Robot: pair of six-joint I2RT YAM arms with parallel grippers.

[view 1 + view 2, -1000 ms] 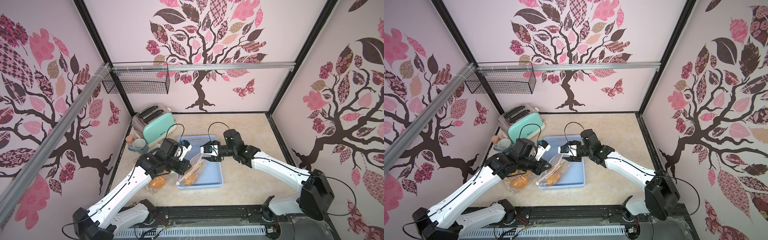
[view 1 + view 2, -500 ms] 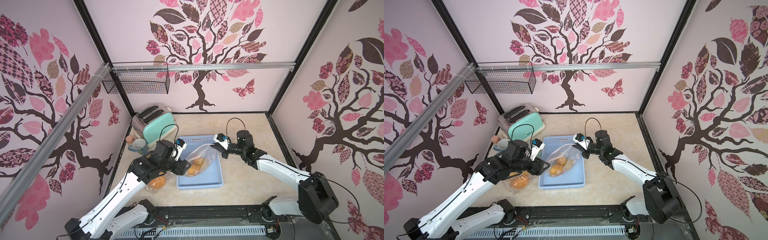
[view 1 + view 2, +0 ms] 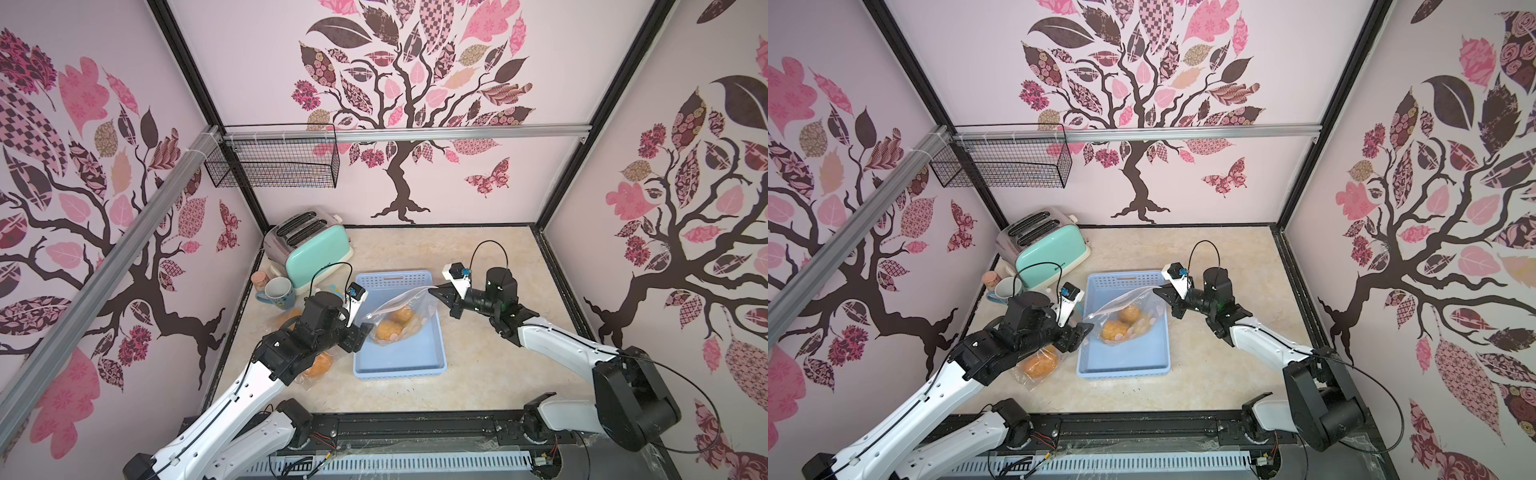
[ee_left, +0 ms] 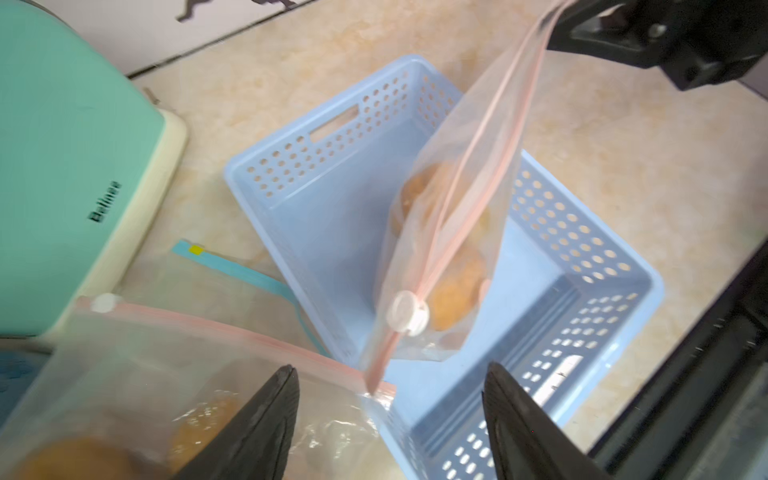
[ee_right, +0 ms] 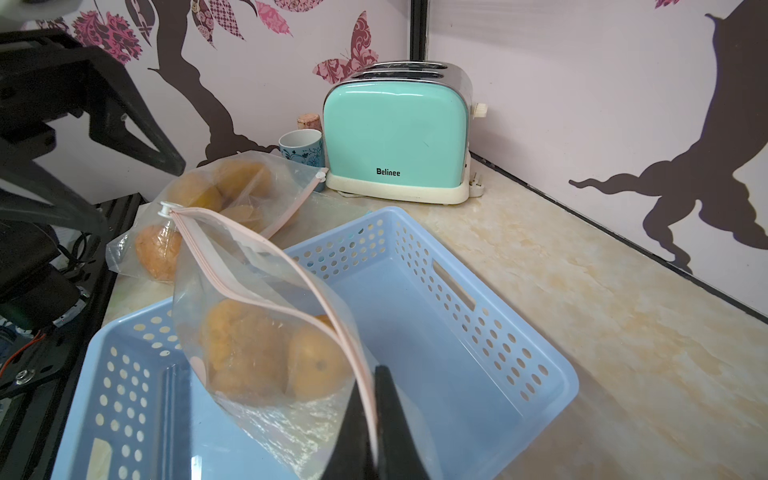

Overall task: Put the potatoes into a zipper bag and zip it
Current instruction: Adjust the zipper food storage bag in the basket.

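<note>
A clear zipper bag (image 3: 409, 309) (image 3: 1133, 303) (image 5: 249, 291) hangs over the blue basket (image 3: 399, 368) (image 3: 1121, 368) with two orange-tan potatoes (image 3: 390, 330) (image 3: 1115, 328) (image 5: 245, 345) inside. My right gripper (image 3: 434, 292) (image 3: 1158, 292) (image 5: 370, 376) is shut on the pink zip strip at one end of the bag. The white slider (image 4: 407, 312) (image 5: 166, 208) sits at the opposite end, and the two zip strips stand apart between them. My left gripper (image 3: 361, 332) (image 3: 1081, 332) (image 4: 390, 368) is open just short of the slider end, holding nothing.
A second clear bag (image 3: 318, 365) (image 3: 1040, 363) (image 5: 232, 187) with more potatoes lies on the counter under my left arm, left of the basket. A mint toaster (image 3: 316, 253) (image 5: 395, 137) and a mug (image 3: 277, 293) (image 5: 301, 145) stand at the back left.
The right gripper closed on the bag's end and drew it to the right, stretching the zip. The left gripper opened, let go of the bag and backed off a little.
</note>
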